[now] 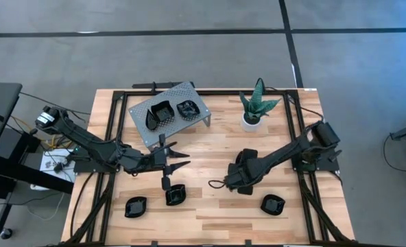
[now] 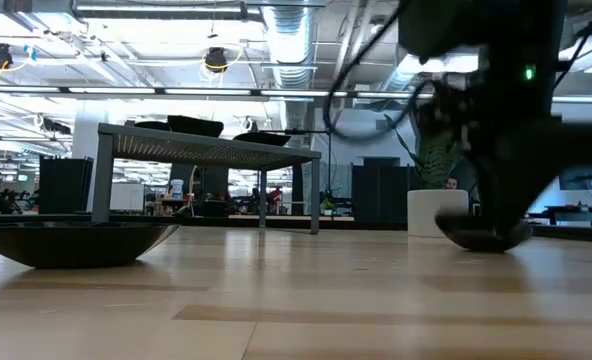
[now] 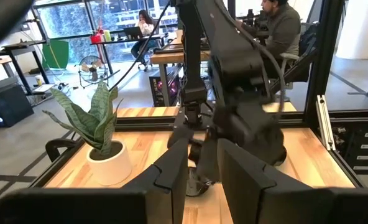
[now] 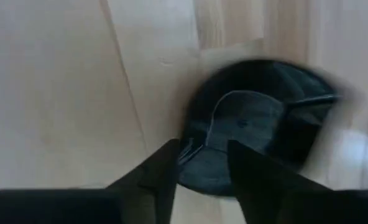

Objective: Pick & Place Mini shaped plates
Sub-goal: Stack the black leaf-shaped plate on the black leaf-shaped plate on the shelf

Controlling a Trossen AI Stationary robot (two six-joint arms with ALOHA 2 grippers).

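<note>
Black mini plates sit in two groups. Three rest on the grey perforated metal stand [image 1: 172,110] at the far side of the wooden table [image 1: 210,213]: a teardrop plate [image 1: 152,120] tilted at the stand's left, a squarish plate [image 1: 164,108] beside it, and a wavy-rimmed plate [image 1: 188,108] to the right. Three more lie low on the near side: one plate near left [image 1: 135,206], one middle plate [image 1: 175,194], one plate near right [image 1: 273,204].

A seventh, a rounded plate [image 4: 258,124], lies on the table directly under the right gripper [image 4: 201,163]. The fingers are parted, straddling its near rim; whether they touch it cannot be told. In the high view this gripper [image 1: 239,180] is at mid-table, right of centre, its body covering that plate.

The left gripper [image 1: 179,159] reaches in from the left, raised over the table just near of the stand and above the middle plate, fingers spread and holding nothing.

A green spiky plant [image 1: 258,103] in a white pot stands at the far right, beside the stand. In the left wrist view, people sit at desks beyond the table.
</note>
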